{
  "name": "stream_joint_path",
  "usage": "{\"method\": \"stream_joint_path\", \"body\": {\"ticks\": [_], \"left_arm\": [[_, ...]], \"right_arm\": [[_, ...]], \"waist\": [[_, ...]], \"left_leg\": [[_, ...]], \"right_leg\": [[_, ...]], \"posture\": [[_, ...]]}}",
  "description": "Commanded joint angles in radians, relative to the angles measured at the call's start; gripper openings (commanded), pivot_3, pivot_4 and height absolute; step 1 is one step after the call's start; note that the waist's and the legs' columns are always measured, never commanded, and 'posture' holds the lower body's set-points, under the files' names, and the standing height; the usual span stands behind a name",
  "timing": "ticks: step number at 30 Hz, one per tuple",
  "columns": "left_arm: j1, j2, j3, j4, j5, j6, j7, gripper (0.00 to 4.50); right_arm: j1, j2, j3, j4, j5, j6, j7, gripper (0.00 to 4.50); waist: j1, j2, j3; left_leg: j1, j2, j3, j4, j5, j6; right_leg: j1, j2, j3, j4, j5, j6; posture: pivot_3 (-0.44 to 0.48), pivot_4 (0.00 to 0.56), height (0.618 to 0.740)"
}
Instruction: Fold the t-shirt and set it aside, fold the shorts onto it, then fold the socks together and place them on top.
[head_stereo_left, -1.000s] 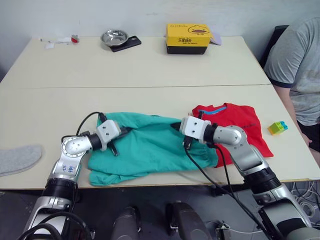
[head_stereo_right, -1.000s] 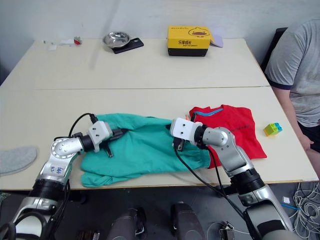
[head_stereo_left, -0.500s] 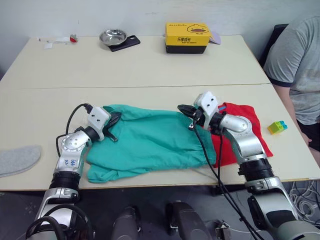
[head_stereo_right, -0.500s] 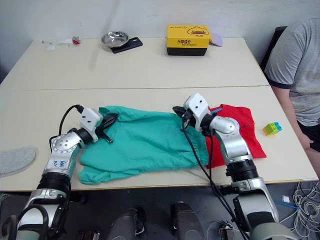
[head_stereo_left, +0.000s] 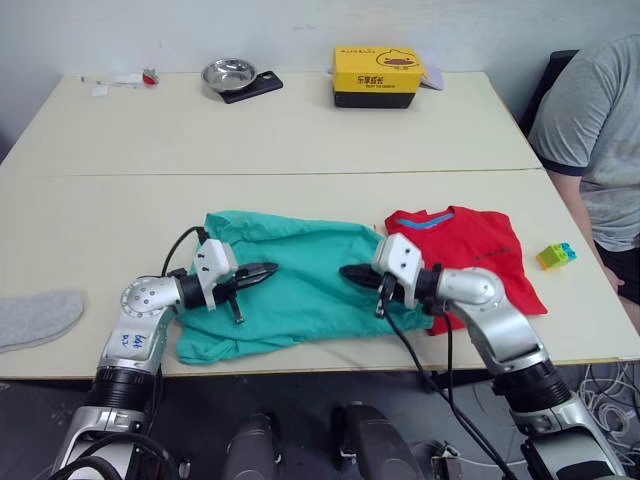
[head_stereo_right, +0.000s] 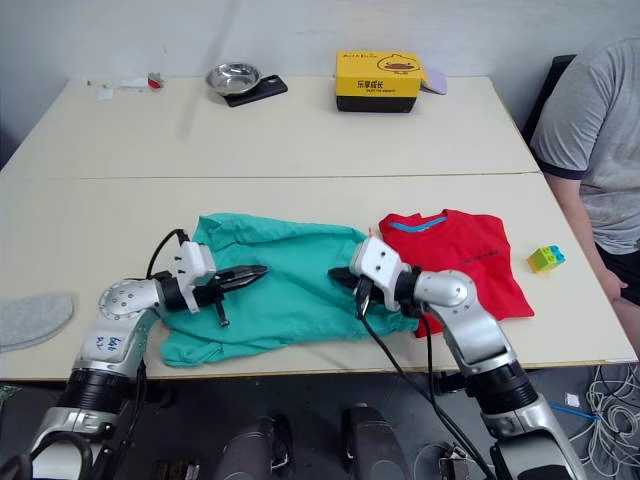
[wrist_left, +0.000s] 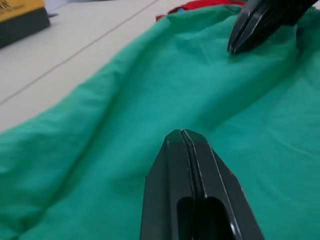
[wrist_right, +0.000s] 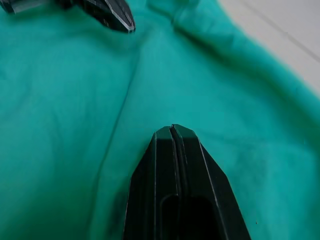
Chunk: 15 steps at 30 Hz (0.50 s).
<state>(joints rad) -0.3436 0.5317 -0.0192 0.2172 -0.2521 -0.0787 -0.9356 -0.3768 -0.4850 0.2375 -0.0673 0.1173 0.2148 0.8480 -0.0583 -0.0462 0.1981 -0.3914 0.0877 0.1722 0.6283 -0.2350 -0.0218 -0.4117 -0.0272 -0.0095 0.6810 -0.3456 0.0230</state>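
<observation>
Right now both sets of fingers are pressed shut and empty, the left gripper (head_stereo_left: 262, 270) and right gripper (head_stereo_left: 352, 272) tips facing over the shorts (head_stereo_left: 300, 290) beneath them. They're soft, limp cloth; pinch an outer hem.

Table (head_stereo_left: 300, 140): pale, before me.
Near edge: shorts (head_stereo_left: 300, 290), t-shirt (head_stereo_left: 480, 250), sock (head_stereo_left: 35, 318), toy block (head_stereo_left: 555, 255).
Far edge: bowl (head_stereo_left: 228, 73), yellow box (head_stereo_left: 377, 76).
</observation>
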Motion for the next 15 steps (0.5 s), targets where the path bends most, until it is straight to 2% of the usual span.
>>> {"method": "stream_joint_path", "body": {"ticks": [1, 2, 5, 9, 10, 12, 14, 15], "left_arm": [[0.012, 0.014, -0.004, 0.016, 0.045, -0.011, 0.021, 0.0], [0.016, 0.009, -0.001, 0.022, 0.042, -0.015, 0.016, 0.0], [0.025, -0.028, 0.019, 0.014, -0.043, -0.026, -0.052, 0.0], [0.042, -0.029, 0.023, -0.044, -0.111, -0.039, -0.149, 0.0], [0.045, -0.029, 0.029, -0.059, -0.128, -0.032, -0.161, 0.0], [0.054, -0.02, 0.037, -0.094, -0.166, 0.008, -0.187, 0.0], [0.073, 0.006, 0.028, -0.129, -0.192, 0.054, -0.232, 0.0], [0.085, 0.016, 0.026, -0.138, -0.195, 0.065, -0.244, 0.0]], "right_arm": [[0.025, -0.038, -0.069, -0.029, 0.016, -0.075, 0.004, 0.02], [0.042, -0.048, -0.095, -0.055, 0.06, -0.07, 0.03, 0.02], [0.111, -0.06, -0.214, -0.209, 0.301, 0.121, 0.06, 0.6], [0.255, -0.109, -0.38, -0.415, 0.644, 0.423, -0.002, 1.95], [0.29, -0.12, -0.424, -0.456, 0.737, 0.495, -0.044, 2.49], [0.378, -0.164, -0.501, -0.529, 0.929, 0.629, -0.124, 3.07], [0.474, -0.226, -0.548, -0.557, 1.217, 0.741, -0.367, 3.79], [0.507, -0.234, -0.554, -0.568, 1.337, 0.734, -0.485, 4.14]], "waist": [[0.0, 0.0, 0.0], [0.0, 0.0, 0.0], [0.003, 0.0, 0.0], [0.004, 0.0, 0.0], [0.002, 0.0, 0.0], [0.003, 0.0, 0.0], [0.003, 0.0, 0.0], [0.0, 0.0, 0.0]], "left_leg": [[0.0, 0.0, 0.0, 0.0, 0.0, 0.0], [0.0, 0.0, 0.0, 0.0, 0.0, 0.001], [0.0, 0.0, -0.001, -0.001, -0.001, 0.0], [-0.001, 0.002, -0.002, -0.002, -0.002, -0.001], [-0.001, 0.002, -0.002, -0.003, -0.002, -0.001], [-0.001, 0.001, -0.003, -0.003, -0.003, 0.0], [-0.001, 0.001, -0.004, -0.003, -0.003, 0.001], [-0.001, 0.001, -0.004, -0.003, -0.003, 0.002]], "right_leg": [[0.0, 0.0, 0.0, 0.0, 0.0, 0.0], [0.0, 0.0, 0.0, 0.0, 0.0, 0.0], [0.0, 0.0, 0.0, -0.001, 0.0, 0.001], [0.001, 0.001, -0.001, -0.004, -0.001, 0.001], [0.001, 0.001, -0.001, -0.005, -0.001, 0.001], [0.002, 0.001, -0.001, -0.005, -0.001, 0.001], [0.003, 0.001, -0.001, -0.006, -0.001, 0.001], [0.003, 0.001, -0.001, -0.006, -0.001, 0.001]], "posture": [[0.0, 0.15, 0.74], [0.0, 0.15, 0.74], [0.0, 0.15, 0.74], [0.0, 0.15, 0.74], [0.0, 0.15, 0.74], [0.0, 0.15, 0.74], [0.0, 0.15, 0.74], [0.0, 0.15, 0.74]]}}
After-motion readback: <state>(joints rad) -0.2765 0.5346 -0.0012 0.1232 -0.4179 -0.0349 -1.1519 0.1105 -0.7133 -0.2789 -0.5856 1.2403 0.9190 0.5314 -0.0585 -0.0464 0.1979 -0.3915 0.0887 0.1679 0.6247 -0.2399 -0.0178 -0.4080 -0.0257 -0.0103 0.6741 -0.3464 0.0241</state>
